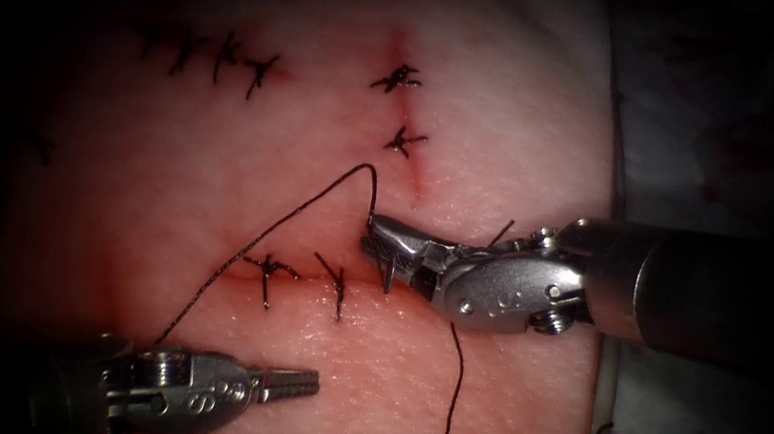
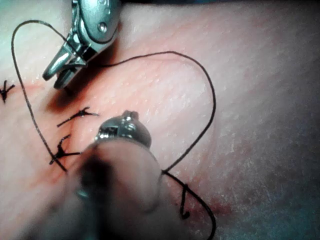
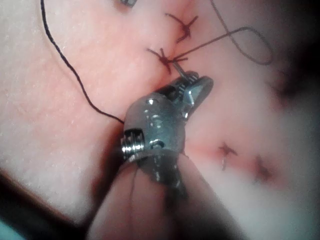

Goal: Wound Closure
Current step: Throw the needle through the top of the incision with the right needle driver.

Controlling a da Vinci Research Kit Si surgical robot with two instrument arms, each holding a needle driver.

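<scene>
We see the right tool with its jaws slightly parted at the cut, pressed down on the right part of the lower horizontal one. In the right wrist view a thin steel sliver, seemingly the needle, sits between those jaws right at a dark knot; we cannot tell where along its curve it is held, nor whether it enters the tissue. The black thread rises from the jaw tips, arches up and runs down-left across the tissue; another strand trails down below the tool. The left tool hovers low over the tissue beneath the horizontal cut, its ridged jaws closed and holding nothing. The tissue is pale pink, moist and finely pebbled. Finished stitches cross the cuts as small black knots with short bristly ends.
</scene>
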